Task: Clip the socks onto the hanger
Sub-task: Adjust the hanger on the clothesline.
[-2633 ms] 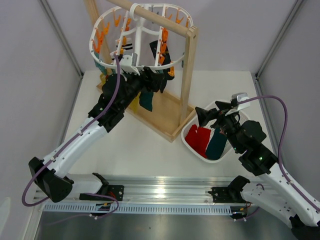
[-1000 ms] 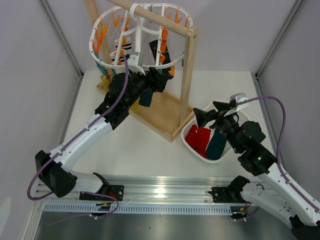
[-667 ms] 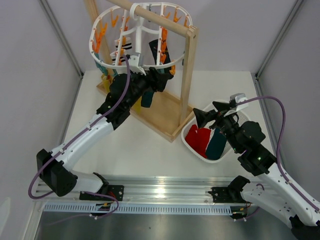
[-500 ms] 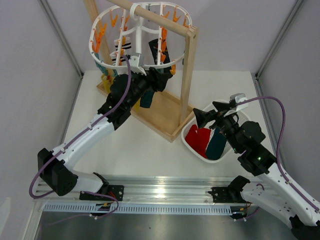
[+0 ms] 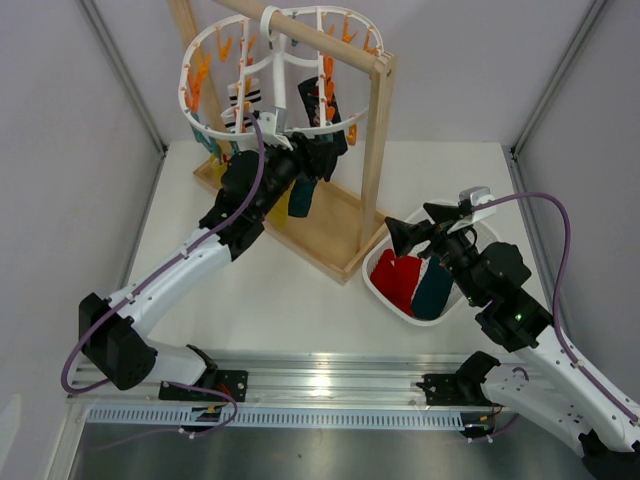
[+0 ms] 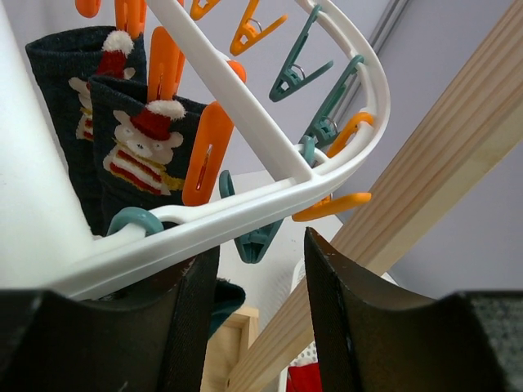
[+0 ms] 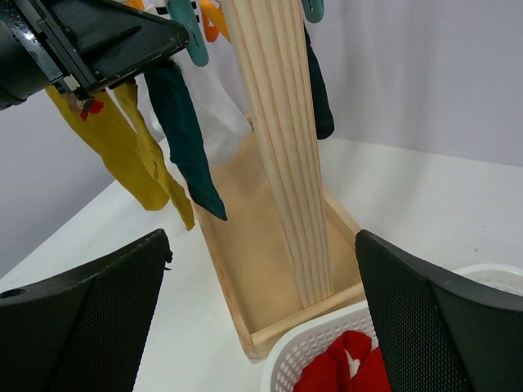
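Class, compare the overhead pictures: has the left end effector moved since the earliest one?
Yes. The left end effector has shifted slightly right, toward the wooden rack's upright post.

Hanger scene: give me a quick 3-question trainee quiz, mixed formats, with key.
1. True or false: a red sock lies in the white basket.
2. The dark socks clipped to the hanger show: A) a bear in a red hat, B) stripes only, C) no pattern.
3. Which arm is up at the hanger's ring?
Key: 1 true; 2 A; 3 the left arm.
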